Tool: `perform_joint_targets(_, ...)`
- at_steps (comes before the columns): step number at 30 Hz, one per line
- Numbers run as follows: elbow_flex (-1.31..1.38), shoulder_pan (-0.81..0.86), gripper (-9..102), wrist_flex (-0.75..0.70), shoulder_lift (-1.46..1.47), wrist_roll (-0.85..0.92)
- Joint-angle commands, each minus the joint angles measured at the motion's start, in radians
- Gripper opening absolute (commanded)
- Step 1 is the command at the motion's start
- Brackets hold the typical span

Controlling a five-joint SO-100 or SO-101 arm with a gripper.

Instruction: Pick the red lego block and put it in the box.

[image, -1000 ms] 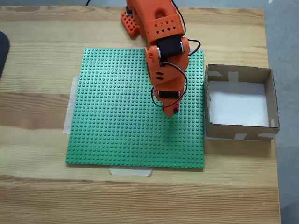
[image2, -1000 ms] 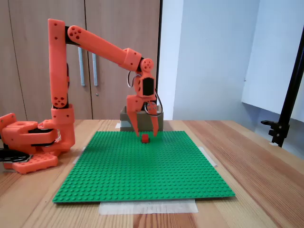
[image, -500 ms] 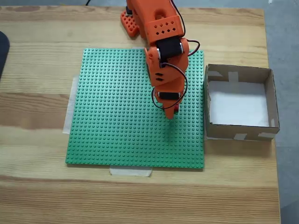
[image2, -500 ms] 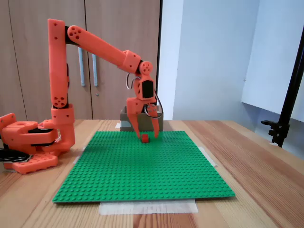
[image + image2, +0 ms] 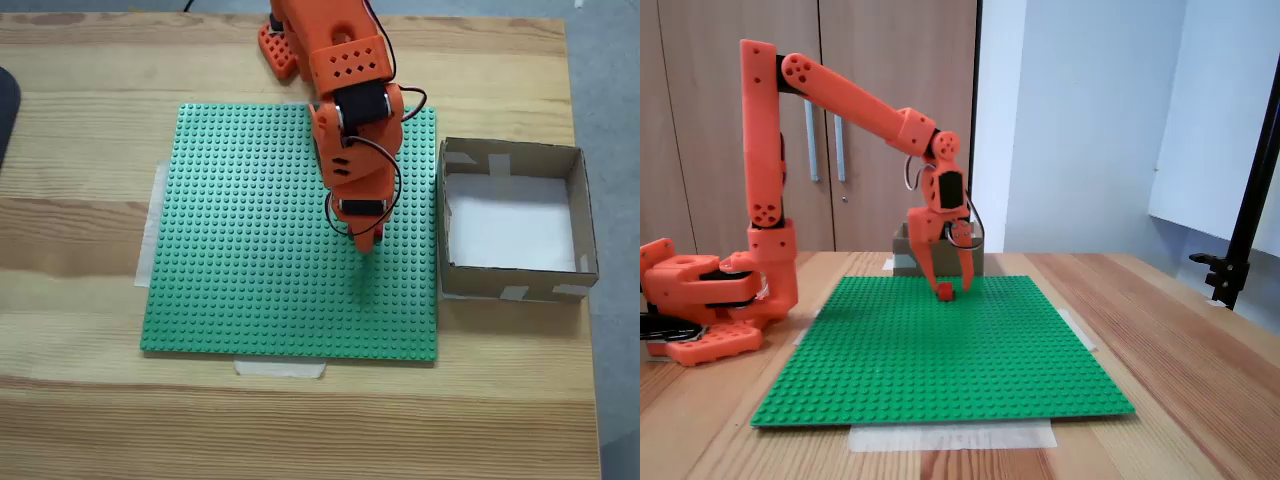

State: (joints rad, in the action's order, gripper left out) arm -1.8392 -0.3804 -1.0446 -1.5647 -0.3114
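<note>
The gripper (image 5: 948, 289) stands partly open, fingers pointing down, straddling the red lego block (image 5: 945, 291) on the green baseplate (image 5: 940, 350) (nothing is gripped yet), probably so they can close on it. The box (image 5: 512, 222) waits off to its side.

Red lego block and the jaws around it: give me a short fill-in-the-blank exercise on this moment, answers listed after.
1. The red lego block sits on the green ____.
2. The gripper has its jaws spread, one on each side of the ____.
3. The box is brown cardboard, and its floor is ____ in colour.
4. In the fixed view from above, the box stands past the ____ edge of the baseplate.

Missing words: baseplate; block; white; right
</note>
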Motion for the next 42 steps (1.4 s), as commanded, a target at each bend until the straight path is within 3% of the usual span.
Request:
perform_joint_targets(1, 0.0, 0.002, 21, 0.011, -0.006, 0.008)
perform_joint_targets(25, -0.008, 0.006, 6, 0.041, -0.049, 0.048)
perform_joint_targets(42, 0.14, -0.035, 4, -0.077, -0.16, 0.034)
